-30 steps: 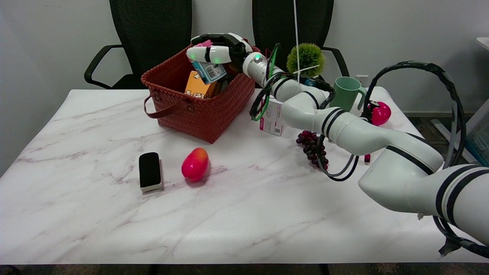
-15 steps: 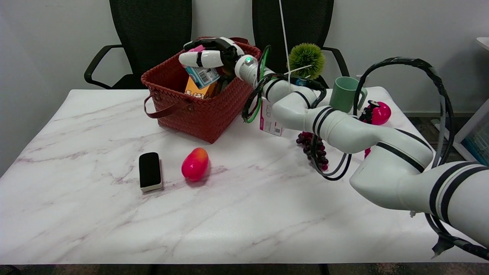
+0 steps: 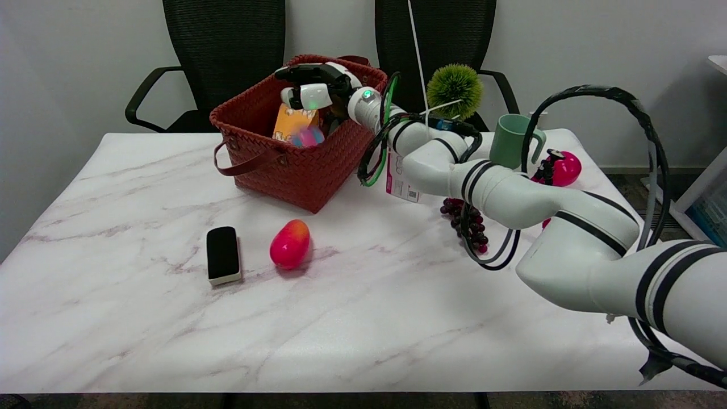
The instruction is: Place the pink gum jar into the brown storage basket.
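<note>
Two black mesh chairs behind a marble table — plain, seemingly grey wall.

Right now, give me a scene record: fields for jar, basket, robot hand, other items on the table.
jar: pink gum jar lies blurred inside the basket, beside an orange box
basket: brown woven storage basket at the table's far side, loop handle facing the camera
robot hand: right robot hand above the basket's opening, nothing visibly in it
table items: black eraser block, red-orange mango-shaped fruit, dark purple grape bunch, green mug
task state: jar appears to be in the basket
</note>
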Controlling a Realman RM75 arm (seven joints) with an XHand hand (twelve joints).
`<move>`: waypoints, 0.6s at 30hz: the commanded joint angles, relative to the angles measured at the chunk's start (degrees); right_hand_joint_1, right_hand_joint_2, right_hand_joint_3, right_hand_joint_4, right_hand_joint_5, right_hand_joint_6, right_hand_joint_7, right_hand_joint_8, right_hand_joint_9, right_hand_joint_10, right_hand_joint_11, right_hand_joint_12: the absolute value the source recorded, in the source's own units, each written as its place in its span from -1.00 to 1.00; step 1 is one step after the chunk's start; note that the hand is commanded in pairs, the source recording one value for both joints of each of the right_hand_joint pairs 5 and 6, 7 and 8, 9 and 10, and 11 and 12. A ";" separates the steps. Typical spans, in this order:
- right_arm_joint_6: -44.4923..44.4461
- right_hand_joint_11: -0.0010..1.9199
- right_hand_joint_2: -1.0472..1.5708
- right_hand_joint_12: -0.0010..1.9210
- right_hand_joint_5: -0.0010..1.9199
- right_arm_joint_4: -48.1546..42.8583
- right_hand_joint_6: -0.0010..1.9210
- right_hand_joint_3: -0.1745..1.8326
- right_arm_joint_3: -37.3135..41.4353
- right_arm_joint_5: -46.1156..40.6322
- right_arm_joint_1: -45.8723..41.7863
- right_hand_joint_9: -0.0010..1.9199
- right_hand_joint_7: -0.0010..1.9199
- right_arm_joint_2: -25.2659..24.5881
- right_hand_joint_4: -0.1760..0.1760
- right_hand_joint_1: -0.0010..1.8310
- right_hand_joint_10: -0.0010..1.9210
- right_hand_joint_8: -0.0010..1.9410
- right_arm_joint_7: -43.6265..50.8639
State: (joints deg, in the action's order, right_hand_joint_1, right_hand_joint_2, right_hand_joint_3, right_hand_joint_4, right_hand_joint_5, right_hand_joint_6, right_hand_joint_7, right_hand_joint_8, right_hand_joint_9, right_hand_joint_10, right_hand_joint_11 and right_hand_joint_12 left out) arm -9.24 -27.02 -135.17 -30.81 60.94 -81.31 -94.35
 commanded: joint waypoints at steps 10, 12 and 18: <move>-2.54 -0.80 0.00 -0.80 -0.44 -1.66 -0.44 0.31 -0.05 0.22 -1.62 -0.79 -0.66 1.29 0.00 0.40 -0.79 -0.67 -0.06; -3.74 -0.79 0.02 -0.79 -0.44 -5.11 -0.44 0.30 0.50 0.10 -2.67 -0.77 -0.65 2.63 0.00 0.40 -0.77 -0.65 -0.06; -4.60 -0.67 0.23 -0.67 -0.34 -21.76 -0.34 0.16 6.31 0.22 -7.89 -0.58 -0.37 8.09 0.00 0.39 -0.58 -0.38 1.48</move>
State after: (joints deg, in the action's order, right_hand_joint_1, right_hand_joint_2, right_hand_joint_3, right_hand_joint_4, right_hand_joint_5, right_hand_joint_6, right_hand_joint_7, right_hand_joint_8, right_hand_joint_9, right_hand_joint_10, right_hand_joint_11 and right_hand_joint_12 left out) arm -10.54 -28.23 -135.29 -30.61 59.92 -80.62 -94.45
